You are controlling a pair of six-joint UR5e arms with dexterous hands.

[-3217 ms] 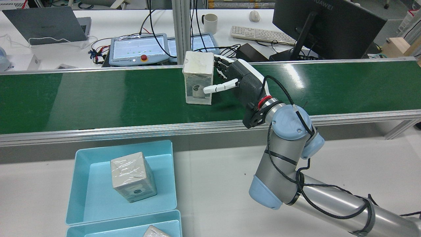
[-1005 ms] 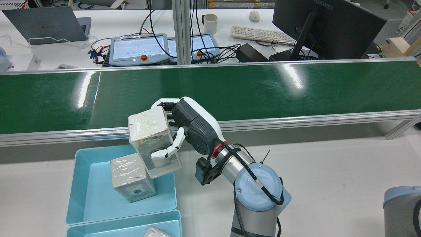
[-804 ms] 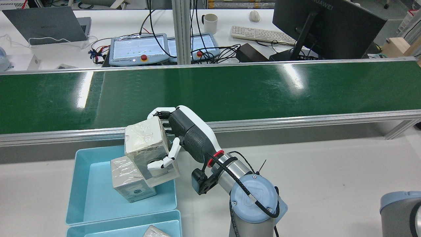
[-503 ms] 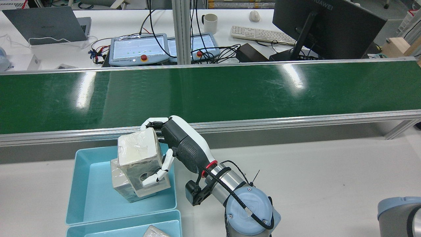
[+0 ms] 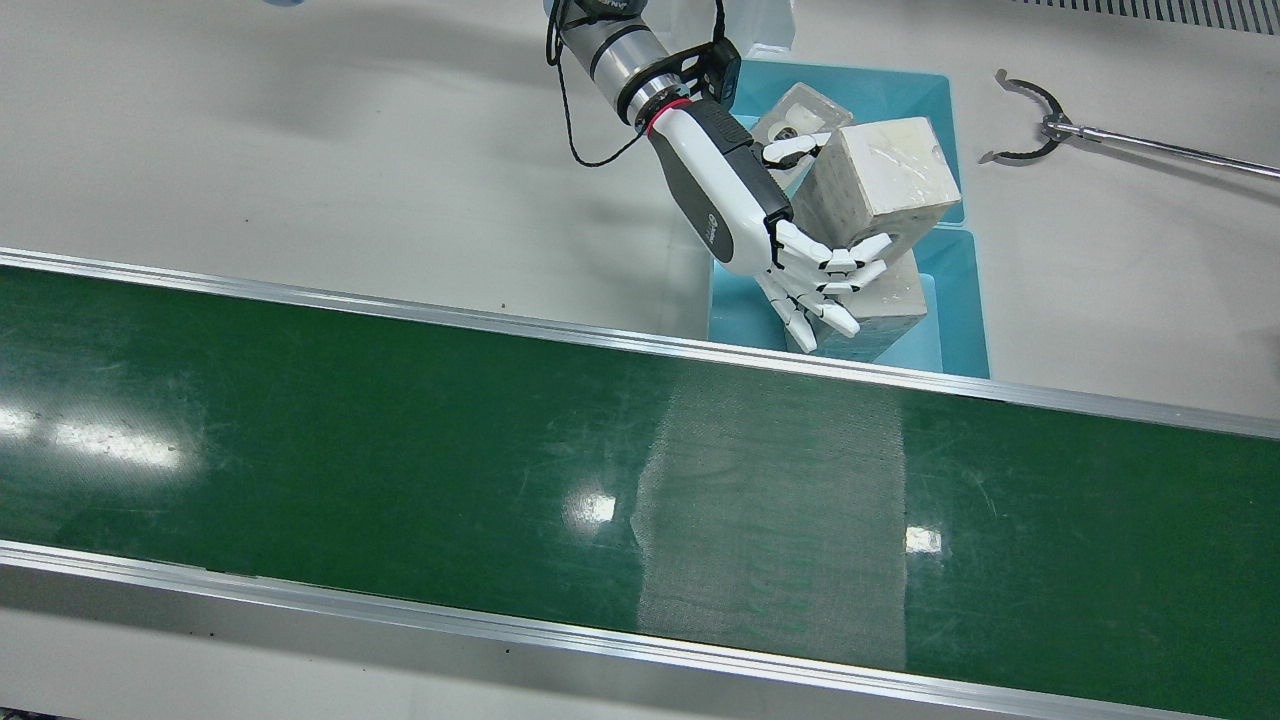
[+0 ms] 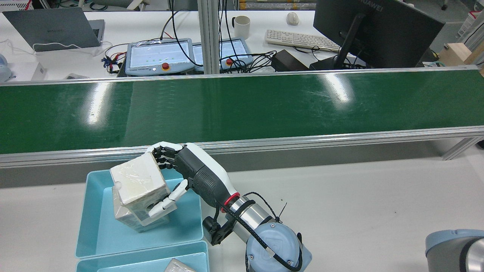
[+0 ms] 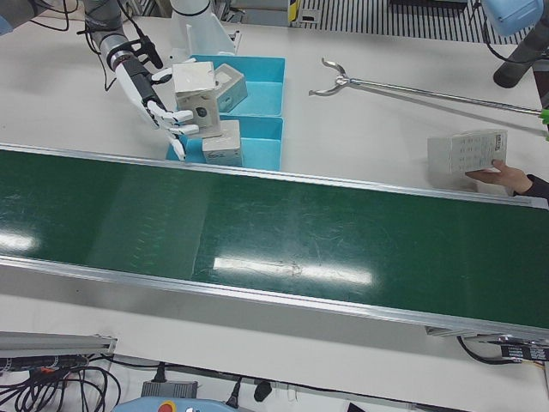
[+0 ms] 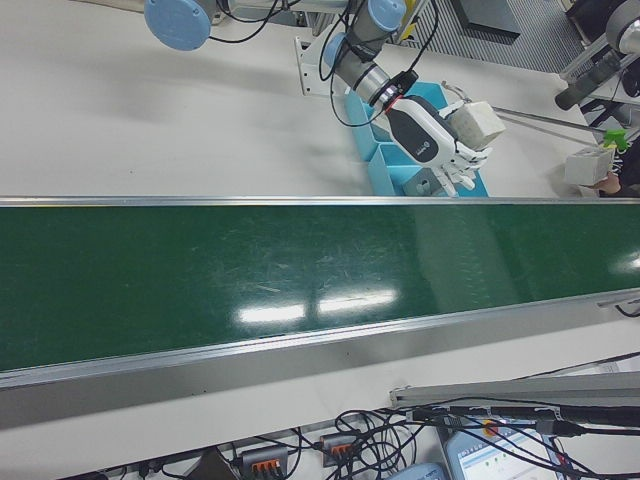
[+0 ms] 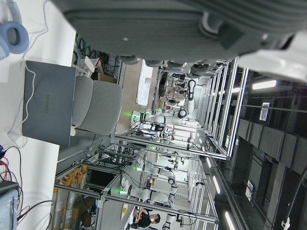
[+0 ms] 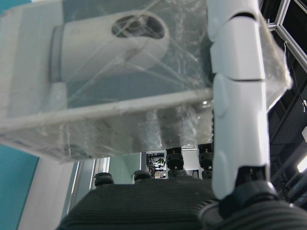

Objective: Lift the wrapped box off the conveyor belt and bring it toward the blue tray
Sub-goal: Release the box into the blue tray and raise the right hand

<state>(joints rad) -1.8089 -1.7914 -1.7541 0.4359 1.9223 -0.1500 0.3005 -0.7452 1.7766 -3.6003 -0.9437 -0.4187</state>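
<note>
My right hand [image 6: 189, 175] is shut on the wrapped box [image 6: 138, 185], a pale carton in clear film, and holds it tilted over the blue tray [image 6: 94, 226]. The front view shows the hand [image 5: 740, 200] with fingers curled round the box [image 5: 880, 185]. A second wrapped box [image 5: 885, 305] stands in the tray right under the held one; I cannot tell if they touch. The right hand view shows the box [image 10: 120, 72] close up with a finger [image 10: 237, 96] across it. The left hand view shows the dark underside of my left hand [image 9: 168, 24] and the lab beyond.
The green conveyor belt [image 6: 242, 105] runs across beyond the tray. A second blue tray [image 6: 143, 260] with a wrapped box [image 6: 179, 266] adjoins the first. A metal grabber tool [image 5: 1030, 120] lies on the table. A person's hand holds a box [image 7: 467, 154] at the belt's far end.
My right hand lifted the box off the belt, carried it toward the robot's side and to the left in the rear view, and lowered it over the box in the tray.
</note>
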